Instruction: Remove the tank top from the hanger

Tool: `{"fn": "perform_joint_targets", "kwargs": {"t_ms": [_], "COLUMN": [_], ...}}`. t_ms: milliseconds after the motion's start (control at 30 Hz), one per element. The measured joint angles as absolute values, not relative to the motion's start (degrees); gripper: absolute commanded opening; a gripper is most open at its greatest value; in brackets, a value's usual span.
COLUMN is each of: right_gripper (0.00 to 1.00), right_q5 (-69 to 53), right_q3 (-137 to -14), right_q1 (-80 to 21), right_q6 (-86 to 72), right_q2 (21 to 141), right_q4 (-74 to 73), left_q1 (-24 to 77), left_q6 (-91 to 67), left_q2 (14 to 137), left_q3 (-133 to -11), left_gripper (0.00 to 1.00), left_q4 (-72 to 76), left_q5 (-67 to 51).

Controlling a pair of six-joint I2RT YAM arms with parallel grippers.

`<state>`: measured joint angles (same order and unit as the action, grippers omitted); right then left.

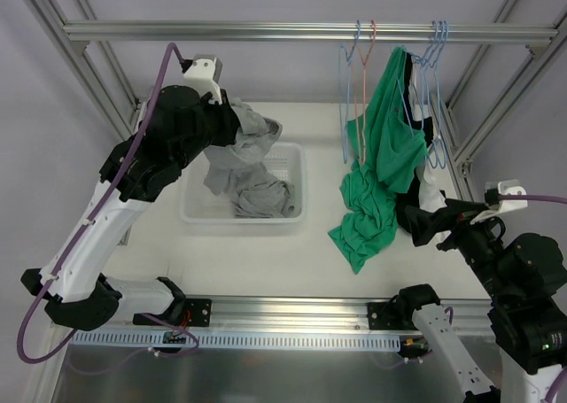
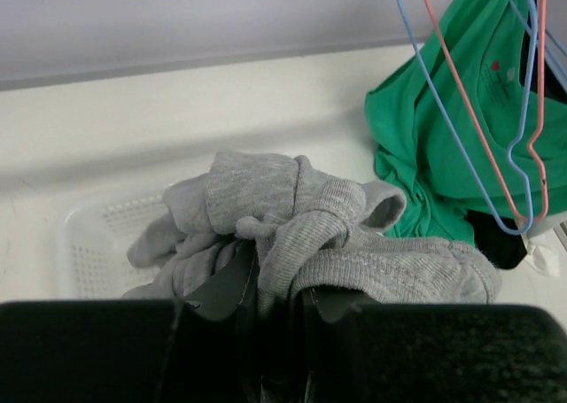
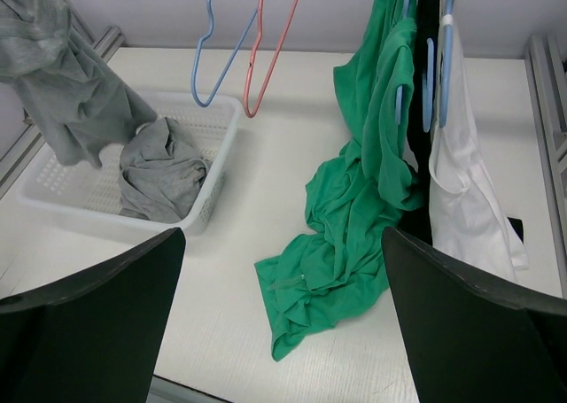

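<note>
Your left gripper (image 2: 275, 298) is clamped on the grey tank top (image 2: 306, 235), which hangs off any hanger with its lower end free above the white basket (image 1: 301, 183) — lower straight down before letting go, so nothing drapes over the rim. Your right gripper (image 3: 283, 235) stands wide and empty — hold it clear.

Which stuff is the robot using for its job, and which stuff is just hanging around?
For the job: gray top held by the left gripper; white basket below.
Just there: hanging green tank top; empty blue hanger; empty pink hanger; white top; black top.
</note>
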<state>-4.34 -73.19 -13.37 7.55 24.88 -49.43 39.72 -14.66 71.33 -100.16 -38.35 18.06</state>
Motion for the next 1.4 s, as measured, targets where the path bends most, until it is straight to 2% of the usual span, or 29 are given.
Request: {"fn": "perform_joint_targets", "kwargs": {"t_ms": [367, 533, 733, 800, 833, 867, 900, 1033, 1067, 1133, 1400], "right_gripper": [1.0, 0.99, 0.99, 0.99, 0.99, 1.0, 0.99, 1.0, 0.99, 0.99, 0.99], "right_q5": [-4.8, -5.1, -5.3, -5.4, -5.5, -5.5, -5.5, -5.9, -6.0, -6.3, -6.7], "right_q3": [-70.5, -69.6, -68.3, -68.0, -67.8, -67.5, -67.4, -66.8, -66.8, -66.8, -66.4], "right_q1": [-13.3, -13.4, -13.3, -13.3, -13.3, -13.3, -13.3, -13.3, -13.3, -13.4, -13.3], "right_q6": [7.6, 7.6, 7.6, 7.6, 7.6, 7.6, 7.6, 7.6, 7.7, 7.7, 8.0], "right_q2": [25.4, 25.4, 25.4, 25.4, 25.4, 25.4, 25.4, 25.4, 25.4, 25.5, 26.0], "right_q4": [-48.6, -48.5, -48.2, -48.1, -47.9, -47.8, -47.8, -47.5, -47.4, -47.0, -46.3], "left_q1": [33.7, 25.8, 22.1, 22.0, 22.0, 22.0, 22.0, 22.0, 22.0, 22.0, 22.0], "left_q6": [-17.6, -22.0, -27.1, -28.3, -28.9, -29.3, -29.4, -30.3, -30.4, -30.3, -27.4], "left_q2": [75.0, 75.5, 79.1, 81.4, 82.7, 84.1, 85.3, 87.8, 87.7, 86.3, 71.7], "left_q3": [-96.4, -88.8, -78.4, -76.0, -75.0, -74.2, -73.6, -72.7, -72.7, -72.7, -79.6], "left_gripper": [0.0, 0.0, 0.0, 0.08, 0.16, 0.29, 0.54, 0.85, 0.86, 0.99, 0.99], "left_q4": [-38.5, -37.8, -37.5, -37.5, -37.4, -37.4, -37.4, -37.5, -37.5, -37.5, -37.8], "left_q5": [10.7, 11.1, 14.2, 14.3, 14.2, 14.0, 13.9, 13.3, 13.3, 13.3, 11.2]}}
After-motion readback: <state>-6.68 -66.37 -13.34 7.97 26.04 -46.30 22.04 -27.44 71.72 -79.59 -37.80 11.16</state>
